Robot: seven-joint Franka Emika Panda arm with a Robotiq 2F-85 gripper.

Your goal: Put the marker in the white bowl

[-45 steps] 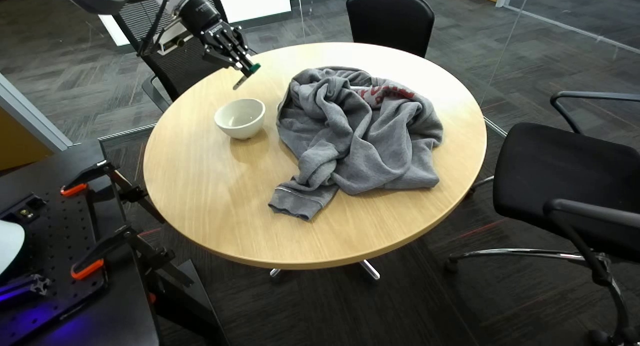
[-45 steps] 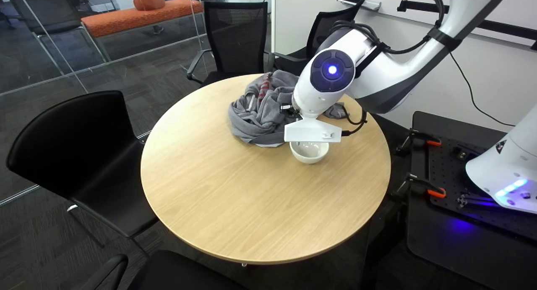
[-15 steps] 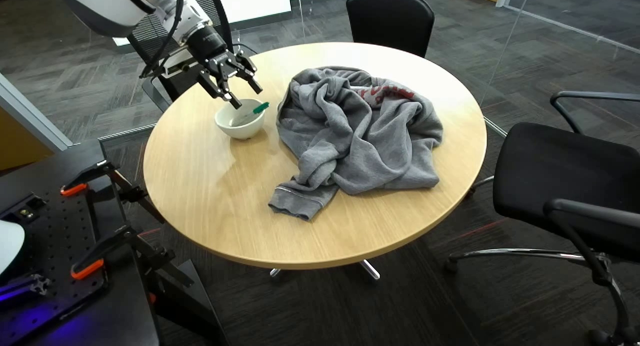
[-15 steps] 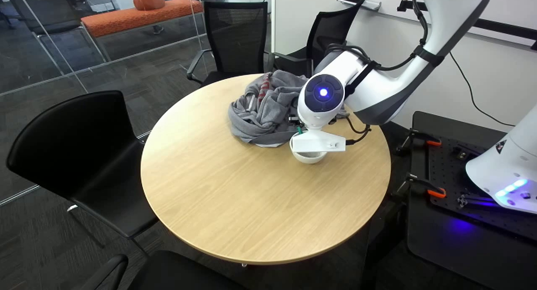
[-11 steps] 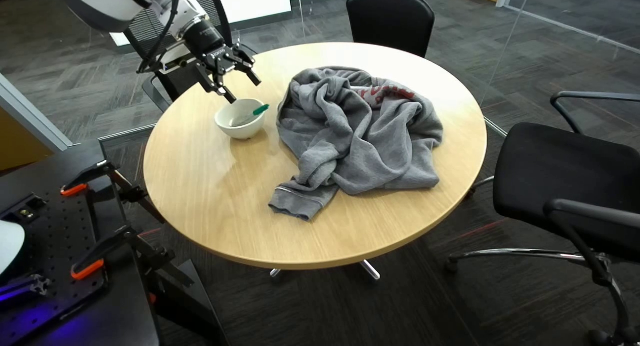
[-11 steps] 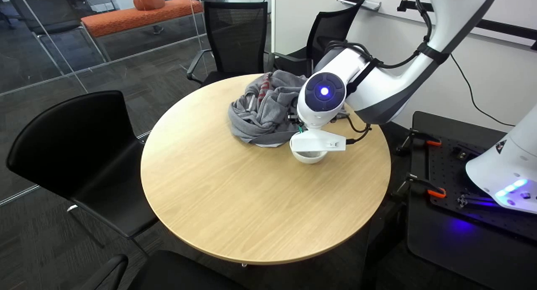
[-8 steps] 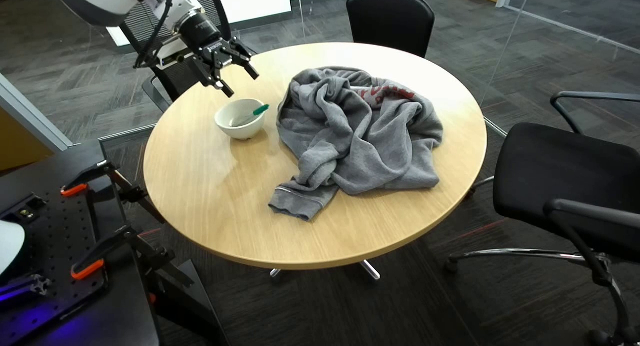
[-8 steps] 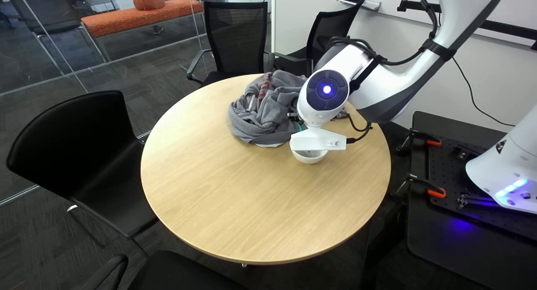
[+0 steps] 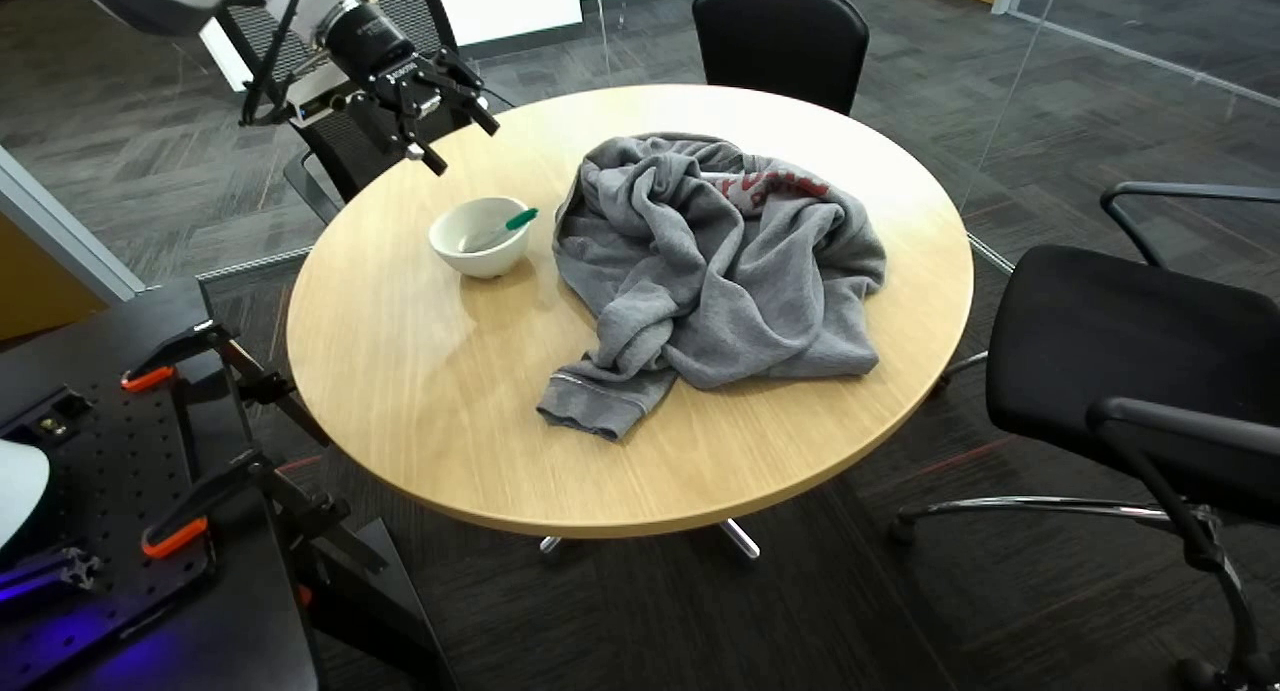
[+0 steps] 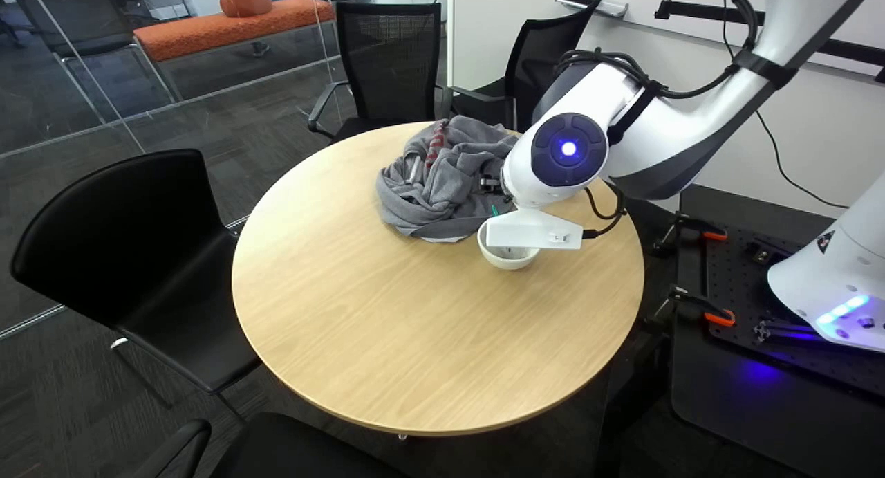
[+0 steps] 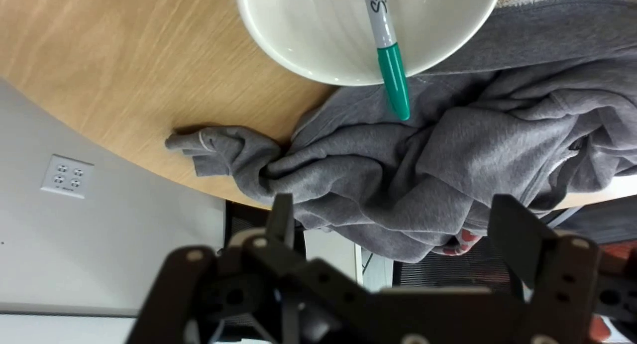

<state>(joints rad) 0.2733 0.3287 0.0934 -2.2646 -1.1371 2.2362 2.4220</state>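
Observation:
The marker, grey with a green cap, leans inside the white bowl on the round table. Its capped end pokes out past the rim, as the wrist view also shows with the marker lying across the bowl. Above and behind the bowl in an exterior view, my gripper is open, its fingers wide apart and nothing between them. The same wide gap shows at the gripper in the wrist view. In an exterior view, the arm covers part of the bowl and most of the marker.
A crumpled grey sweatshirt lies close beside the bowl on the wooden table. Black chairs stand around it. A dark stand with orange-tipped clamps carries the robot base.
Three seconds ago my gripper held the marker above the bowl. The jaws have since opened, leaving the marker in the bowl, and the gripper has risen and drawn back from it.

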